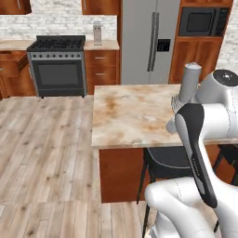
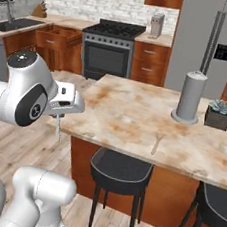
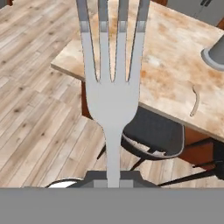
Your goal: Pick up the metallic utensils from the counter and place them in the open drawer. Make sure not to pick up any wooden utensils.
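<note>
A marbled counter (image 1: 135, 116) on a reddish wood base stood in the middle of the kitchen, with a grey cylinder (image 1: 190, 82) upright near its right end. A black stool (image 1: 167, 162) sat under its near edge. A black stove (image 1: 57, 65) stood against the far wall, a steel fridge (image 1: 148, 41) to its right.

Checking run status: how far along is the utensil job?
Done: can't tell; drawer contents unseen. In hand: gripper shut on the metal fork, lifted off the counter and out over the floor. Left: carry it to the drawer. A tan utensil stays on the counter, correctly.
</note>
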{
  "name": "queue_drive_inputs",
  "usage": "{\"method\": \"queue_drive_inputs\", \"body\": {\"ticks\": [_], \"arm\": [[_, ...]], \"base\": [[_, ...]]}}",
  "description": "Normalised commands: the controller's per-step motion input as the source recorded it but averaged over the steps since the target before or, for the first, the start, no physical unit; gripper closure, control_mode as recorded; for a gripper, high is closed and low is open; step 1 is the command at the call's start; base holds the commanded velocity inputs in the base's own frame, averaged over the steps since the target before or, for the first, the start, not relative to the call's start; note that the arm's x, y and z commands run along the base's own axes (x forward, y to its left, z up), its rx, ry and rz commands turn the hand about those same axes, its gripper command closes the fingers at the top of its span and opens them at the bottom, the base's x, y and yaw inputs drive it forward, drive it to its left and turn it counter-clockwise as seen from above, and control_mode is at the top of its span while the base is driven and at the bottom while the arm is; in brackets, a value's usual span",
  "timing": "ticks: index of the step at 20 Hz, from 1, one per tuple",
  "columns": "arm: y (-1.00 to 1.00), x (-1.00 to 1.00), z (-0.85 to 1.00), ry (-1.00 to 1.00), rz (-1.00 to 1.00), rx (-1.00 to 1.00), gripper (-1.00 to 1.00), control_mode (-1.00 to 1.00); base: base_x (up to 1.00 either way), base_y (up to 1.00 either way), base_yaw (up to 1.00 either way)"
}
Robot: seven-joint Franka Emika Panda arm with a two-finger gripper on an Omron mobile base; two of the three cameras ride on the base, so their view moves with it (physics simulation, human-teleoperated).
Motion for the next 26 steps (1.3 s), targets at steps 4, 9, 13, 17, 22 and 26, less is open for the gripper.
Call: {"method": "queue_drive_inputs", "body": {"ticks": [4, 9, 13, 17, 22, 26], "arm": [[0.0, 0.0, 0.0, 0.0, 0.0, 0.0, 1.0, 1.0], [0.0, 0.0, 0.0, 0.0, 0.0, 0.0, 1.0, 1.0], [0.0, 0.0, 0.0, 0.0, 0.0, 0.0, 1.0, 1.0], [0.0, 0.0, 0.0, 0.0, 0.0, 0.0, 1.0, 1.0], [0.0, 0.0, 0.0, 0.0, 0.0, 0.0, 1.0, 1.0], [0.0, 0.0, 0.0, 0.0, 0.0, 0.0, 1.0, 1.0]], "base": [[0.0, 1.0, 0.0], [0.0, 1.0, 0.0], [0.11, 1.0, 0.0], [0.34, 1.0, 0.0], [0.63, 0.66, -0.01], [0.94, 0.25, -0.03]]}}
